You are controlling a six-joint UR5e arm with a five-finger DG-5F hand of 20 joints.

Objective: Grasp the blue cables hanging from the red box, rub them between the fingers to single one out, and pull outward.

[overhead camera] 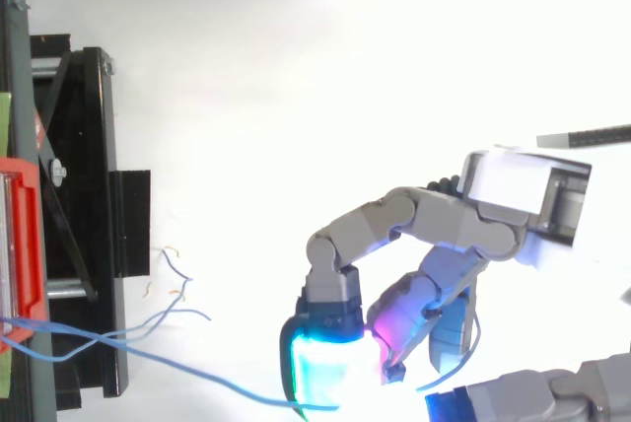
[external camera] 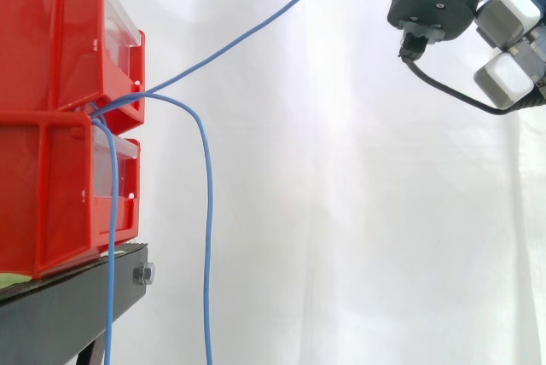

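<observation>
Hand (overhead camera: 434,235) was curled, pinching one thin blue cable (external camera: 256,32) between its glowing pads (overhead camera: 320,368). The cable ran nearly straight from the gap between the stacked red plastic bins (external camera: 51,118) up to the hand. Two other blue cables (external camera: 207,237) hung slack below the bins.

Judgement: pull straight away from the bins, slowly, with a steady pinch, so the cable neither slips nor drags the bins.

grey jointed robot hand (overhead camera: 444,220): fingers curled, glowing cyan and magenta fingertip pads (overhead camera: 325,363) pinched together on thin blue cable (external camera: 256,26).
</observation>
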